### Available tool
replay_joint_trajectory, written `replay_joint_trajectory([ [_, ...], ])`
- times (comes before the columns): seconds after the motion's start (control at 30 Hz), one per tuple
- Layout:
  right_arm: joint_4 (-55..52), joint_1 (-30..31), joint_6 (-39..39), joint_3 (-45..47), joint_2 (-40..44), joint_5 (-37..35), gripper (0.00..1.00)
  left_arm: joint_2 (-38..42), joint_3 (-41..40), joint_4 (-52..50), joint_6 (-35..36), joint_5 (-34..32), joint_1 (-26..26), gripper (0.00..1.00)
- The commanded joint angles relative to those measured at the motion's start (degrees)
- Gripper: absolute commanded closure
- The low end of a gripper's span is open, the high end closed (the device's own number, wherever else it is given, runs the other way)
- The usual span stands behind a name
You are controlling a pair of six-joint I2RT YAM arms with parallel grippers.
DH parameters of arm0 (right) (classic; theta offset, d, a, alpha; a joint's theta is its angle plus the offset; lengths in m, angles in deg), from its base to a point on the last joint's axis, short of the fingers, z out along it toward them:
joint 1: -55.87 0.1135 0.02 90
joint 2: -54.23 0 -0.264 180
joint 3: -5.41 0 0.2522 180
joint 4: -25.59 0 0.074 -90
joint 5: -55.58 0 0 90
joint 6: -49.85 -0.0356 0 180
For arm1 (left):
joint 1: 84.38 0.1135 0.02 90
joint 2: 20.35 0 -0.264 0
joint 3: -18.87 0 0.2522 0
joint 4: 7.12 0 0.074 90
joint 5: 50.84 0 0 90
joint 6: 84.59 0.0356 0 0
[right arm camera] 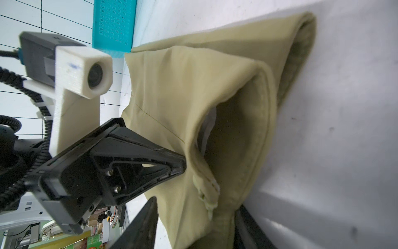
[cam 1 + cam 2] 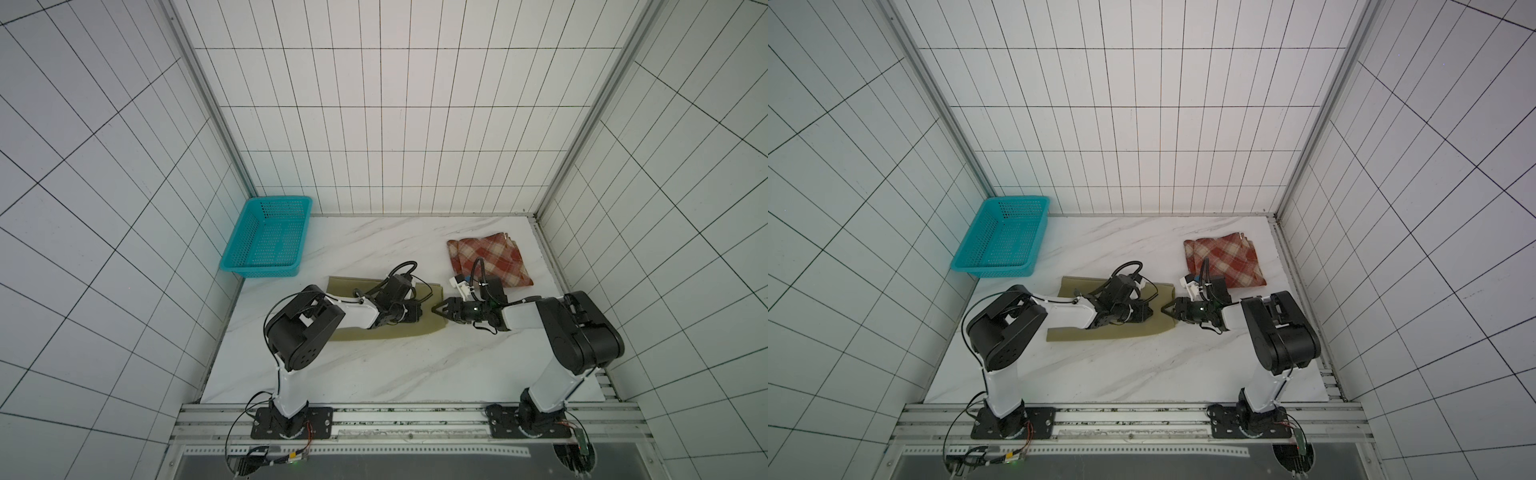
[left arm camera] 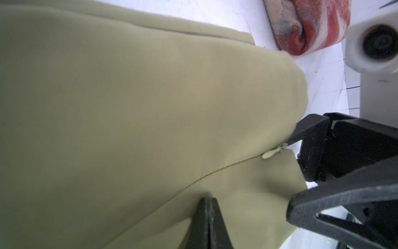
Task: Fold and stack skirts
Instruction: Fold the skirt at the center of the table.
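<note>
The olive-khaki skirt [image 2: 395, 332] [image 2: 1121, 332] lies flat mid-table in both top views. My left gripper [image 2: 419, 312] [image 2: 1152, 311] [image 3: 207, 199] is shut, its tips pinching the skirt's upper layer near the waistband. In the right wrist view that layer stands up off the one below, so the waist gapes open [image 1: 237, 129]. My right gripper [image 2: 434, 309] [image 2: 1163, 309] [image 1: 196, 202] faces it from the right. It is open, with its fingers either side of the waistband edge by the zipper pull [image 3: 269, 154]. The folded red plaid skirt [image 2: 494, 257] [image 2: 1225, 257] rests at the back right.
A teal perforated basket [image 2: 257, 272] [image 2: 994, 268] stands empty at the back left corner. The white marble tabletop [image 2: 374, 374] is bounded by tiled walls on three sides and a metal rail with both arm bases at the front.
</note>
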Motion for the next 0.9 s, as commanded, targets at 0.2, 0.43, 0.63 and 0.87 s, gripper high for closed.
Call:
replay_joint_trajectory([
  [0.2, -4.74, 0.90, -0.99, 0.09, -1.07, -4.29, 0.48, -1.45, -0.90, -1.60, 0.44, -1.24, 0.03, 1.00],
  [0.43, -12.91, 0.07, 1.14, 0.60, 4.35, -13.95, 0.43, -0.44, -1.13, -1.68, 0.62, -1.22, 0.04, 1.00],
  [0.63, -12.32, -0.22, 0.79, -0.13, 3.25, -15.07, 0.41, -0.06, -1.42, -1.68, 0.60, -1.29, 0.06, 1.00],
  [0.87, -8.24, 0.56, 0.03, -1.83, -2.18, -10.51, 0.41, -0.34, -1.12, -1.78, 0.61, -1.32, 0.08, 1.00],
])
